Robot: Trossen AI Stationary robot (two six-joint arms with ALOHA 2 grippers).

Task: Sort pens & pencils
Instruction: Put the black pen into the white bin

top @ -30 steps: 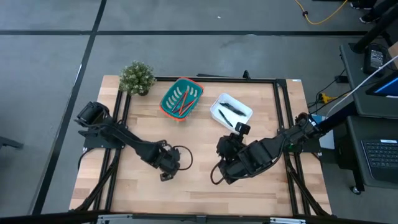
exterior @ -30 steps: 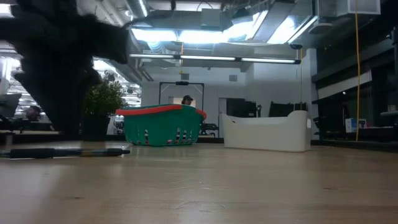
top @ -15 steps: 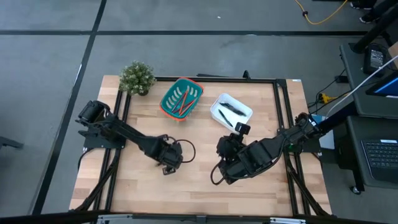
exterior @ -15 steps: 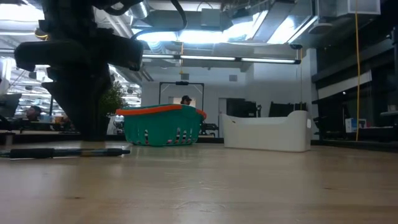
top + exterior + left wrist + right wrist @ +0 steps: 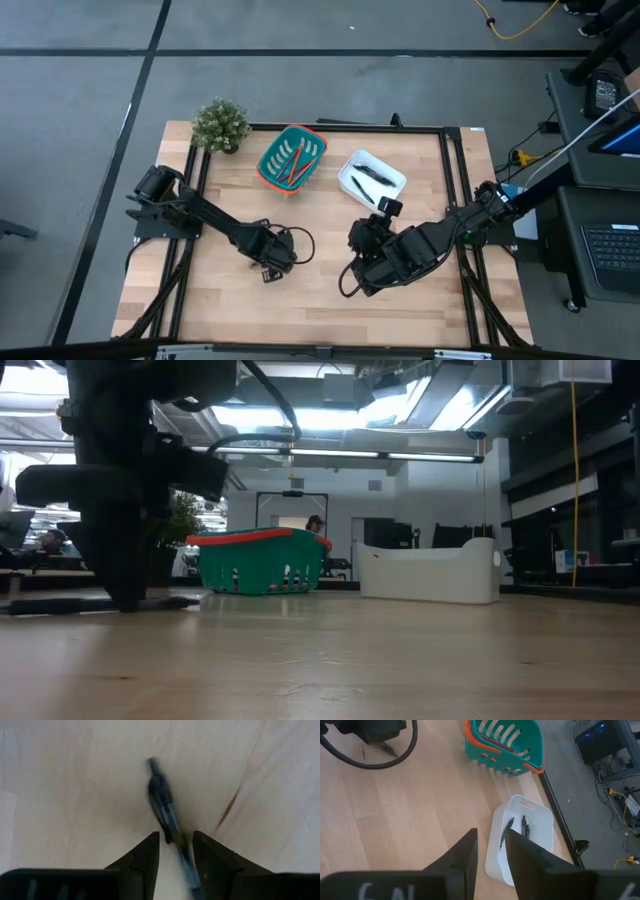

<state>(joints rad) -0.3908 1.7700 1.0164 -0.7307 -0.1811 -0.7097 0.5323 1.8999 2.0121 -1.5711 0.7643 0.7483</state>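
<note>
While the pencils (image 5: 293,168) already lie in the green basket (image 5: 270,160) and several pens (image 5: 372,178) in the white tray (image 5: 350,172), one pen (image 5: 164,811) remains on the bench (image 5: 320,300); the left pincer (image 5: 175,851) straddles it, fingers apart. The right pincer (image 5: 490,851), slightly parted and empty, waits mid-bench.

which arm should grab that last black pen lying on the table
The left. Its gripper already straddles the pen, one finger on each side, jaws open. The right gripper hangs over bare wood beside the white tray, away from the pen.
</note>
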